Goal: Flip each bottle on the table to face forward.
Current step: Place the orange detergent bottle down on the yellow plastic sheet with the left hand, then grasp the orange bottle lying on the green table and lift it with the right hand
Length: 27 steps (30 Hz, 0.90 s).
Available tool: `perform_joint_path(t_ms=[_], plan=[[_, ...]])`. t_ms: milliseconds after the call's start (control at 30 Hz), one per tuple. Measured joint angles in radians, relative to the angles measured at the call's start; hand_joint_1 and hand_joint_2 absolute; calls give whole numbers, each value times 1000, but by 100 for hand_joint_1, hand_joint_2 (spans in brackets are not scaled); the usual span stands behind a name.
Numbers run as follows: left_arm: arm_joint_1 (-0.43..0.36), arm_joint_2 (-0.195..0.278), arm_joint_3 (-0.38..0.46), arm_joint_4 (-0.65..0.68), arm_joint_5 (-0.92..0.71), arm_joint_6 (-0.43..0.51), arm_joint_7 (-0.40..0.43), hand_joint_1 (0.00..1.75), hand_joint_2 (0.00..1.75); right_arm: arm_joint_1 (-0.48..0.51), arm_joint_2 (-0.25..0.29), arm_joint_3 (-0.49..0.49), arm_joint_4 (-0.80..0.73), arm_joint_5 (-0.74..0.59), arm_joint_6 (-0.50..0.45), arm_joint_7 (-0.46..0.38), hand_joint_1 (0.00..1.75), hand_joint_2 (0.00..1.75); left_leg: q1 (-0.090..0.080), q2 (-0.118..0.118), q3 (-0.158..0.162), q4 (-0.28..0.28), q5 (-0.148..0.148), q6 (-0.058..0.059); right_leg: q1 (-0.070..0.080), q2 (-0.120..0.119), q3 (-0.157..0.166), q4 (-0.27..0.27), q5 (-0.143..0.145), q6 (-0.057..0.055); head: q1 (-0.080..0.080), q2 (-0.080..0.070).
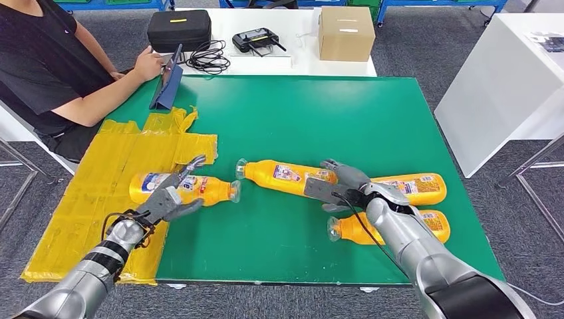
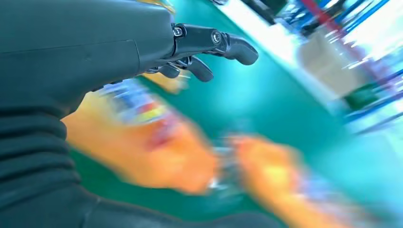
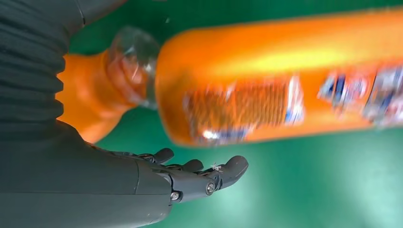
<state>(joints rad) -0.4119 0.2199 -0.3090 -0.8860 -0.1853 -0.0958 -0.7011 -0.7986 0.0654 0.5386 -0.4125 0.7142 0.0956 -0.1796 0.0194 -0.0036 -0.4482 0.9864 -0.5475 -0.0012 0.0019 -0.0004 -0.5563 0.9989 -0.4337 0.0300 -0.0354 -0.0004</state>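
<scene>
Several orange bottles lie on their sides on the green table (image 1: 299,113). The left bottle (image 1: 193,189) rests partly on yellow tape, cap pointing right. My left hand (image 1: 169,199) hovers at its near side with fingers spread and nothing in them; in the left wrist view the left hand (image 2: 190,52) stretches above the blurred bottle (image 2: 142,142). The middle bottle (image 1: 282,175) points its cap left. My right hand (image 1: 342,186) sits at its base end, fingers extended. In the right wrist view the right hand (image 3: 190,178) lies beside that bottle (image 3: 285,76), apart from it. Two more bottles (image 1: 416,188) (image 1: 392,228) lie at the right.
A person sits at the back left with a tablet (image 1: 166,83). A yellow tape patch (image 1: 100,199) covers the table's left part. Behind on a white table stand a black case (image 1: 178,28), a controller (image 1: 256,40) and a cardboard box (image 1: 346,32). Another white table (image 1: 505,80) stands right.
</scene>
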Motion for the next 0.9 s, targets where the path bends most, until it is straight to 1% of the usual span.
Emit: perform_joint_path(t_ms=[67,133,200,267,367,467,600,700,800,900], plan=[[22,4,-8,-68,77,-62,-1,0,0,0,12,7,12,14,-12,13,0,175,0,0,-1,0,0,0,0,0,-1,0,0,0,0,0],[47,-4,6,-136,119,-160,-1,0,0,-1,26,17,22,42,-35,37,0,175,0,0,-2,0,0,0,0,0,-2,0,0,0,0,0],[69,-25,43,-192,148,-263,-1,0,0,-3,43,30,30,73,-67,64,0,175,0,1,-3,0,0,0,0,1,-3,0,0,0,0,0],[86,-49,89,-229,156,-326,-1,0,0,-5,62,41,36,91,-90,81,0,175,0,1,-4,0,0,0,0,1,-4,0,0,0,0,0],[101,-70,137,-265,158,-346,-1,0,0,-7,82,52,43,98,-98,88,0,175,-1,1,-5,0,0,0,0,1,-6,0,0,0,0,0],[112,-81,163,-286,158,-361,-1,0,0,-8,93,58,49,107,-104,95,0,175,-1,0,-5,0,0,0,0,0,-5,0,0,0,0,0],[126,-100,196,-308,145,-389,-1,0,0,-8,113,82,59,166,-118,142,0,175,-1,1,-5,0,0,0,0,1,-6,1,0,0,0,0],[136,-113,212,-321,134,-398,-1,0,0,-8,132,110,71,209,-90,189,0,175,-1,1,-5,0,0,0,0,1,-6,1,0,0,0,0],[143,-122,222,-330,132,-403,-1,0,0,-13,145,132,84,227,-59,215,0,175,-1,1,-4,0,0,0,0,1,-6,1,0,0,0,0],[147,-128,228,-336,131,-406,-1,0,0,-18,151,144,92,231,-53,222,131,175,-1,1,-4,0,0,0,0,1,-6,0,0,0,0,0]])
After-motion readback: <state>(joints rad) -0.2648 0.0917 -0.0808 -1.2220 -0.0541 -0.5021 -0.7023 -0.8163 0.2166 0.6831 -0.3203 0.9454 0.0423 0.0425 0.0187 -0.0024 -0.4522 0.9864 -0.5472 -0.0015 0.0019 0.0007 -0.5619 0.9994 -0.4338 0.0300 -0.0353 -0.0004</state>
